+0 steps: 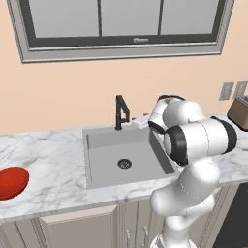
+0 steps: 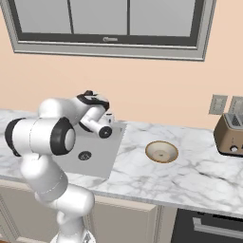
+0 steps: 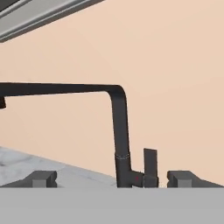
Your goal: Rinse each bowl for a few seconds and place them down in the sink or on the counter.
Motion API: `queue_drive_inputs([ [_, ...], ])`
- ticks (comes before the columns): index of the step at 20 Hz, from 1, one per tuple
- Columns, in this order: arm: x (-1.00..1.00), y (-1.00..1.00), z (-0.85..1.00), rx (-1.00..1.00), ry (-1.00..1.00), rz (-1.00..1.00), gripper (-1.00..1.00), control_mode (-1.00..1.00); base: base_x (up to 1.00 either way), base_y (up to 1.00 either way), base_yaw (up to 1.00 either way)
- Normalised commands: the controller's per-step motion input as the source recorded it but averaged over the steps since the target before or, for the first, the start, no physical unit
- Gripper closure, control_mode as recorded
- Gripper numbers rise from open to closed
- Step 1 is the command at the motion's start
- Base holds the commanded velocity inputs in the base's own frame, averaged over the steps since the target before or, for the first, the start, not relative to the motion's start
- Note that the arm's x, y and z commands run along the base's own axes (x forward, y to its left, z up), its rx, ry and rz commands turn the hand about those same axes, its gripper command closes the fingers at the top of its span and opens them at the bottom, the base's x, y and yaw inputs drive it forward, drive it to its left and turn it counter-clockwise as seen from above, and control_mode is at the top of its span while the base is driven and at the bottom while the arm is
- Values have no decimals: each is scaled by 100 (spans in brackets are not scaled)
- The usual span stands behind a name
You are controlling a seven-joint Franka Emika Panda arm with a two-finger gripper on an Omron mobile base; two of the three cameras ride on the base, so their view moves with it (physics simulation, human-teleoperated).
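The glossy red bowl (image 1: pixel 12 181) lies on the marble counter (image 1: pixel 53 160) far left of the sink (image 1: pixel 106 145). Right of the sink (image 2: pixel 102 147), the beige bowl (image 2: pixel 161 152) rests upright on the counter (image 2: pixel 142 178). My gripper (image 3: pixel 113 179) is open and holds nothing, its fingertips (image 3: pixel 41 178) set wide apart. It hovers at the sink's back right corner, just right of the black faucet (image 1: pixel 120 112). In the hand view the faucet (image 3: pixel 120 131) and its lever (image 3: pixel 150 164) stand straight ahead, the spout reaching left. Both bowls are far from the hand.
A brown toaster (image 2: pixel 230 135) stands at the far right of the counter, under wall outlets (image 2: pixel 218 104). A window (image 1: pixel 121 19) sits above the sink. My own arm (image 1: pixel 198 140) hangs over the sink's right edge. The round drain (image 1: pixel 124 163) is uncovered.
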Motion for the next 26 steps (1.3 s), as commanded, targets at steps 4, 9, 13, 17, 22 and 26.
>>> queue_drive_inputs([
  [4, 30, 0, -11, 0, 0, -1, -100, -100, 0, 0, 0],
  [9, 30, 0, -12, 0, 0, -1, -100, -100, 0, 0, 0],
  [13, 30, 2, -15, 0, 0, -1, -100, -100, 0, 0, 0],
  [17, 31, 2, -14, 0, 0, -2, -100, -100, 0, 0, 0],
  [22, 31, 1, -13, 0, 0, -1, -100, -100, 0, 0, 0],
  [26, 29, 0, -13, 0, 0, 0, -100, -100, 0, 0, 0],
])
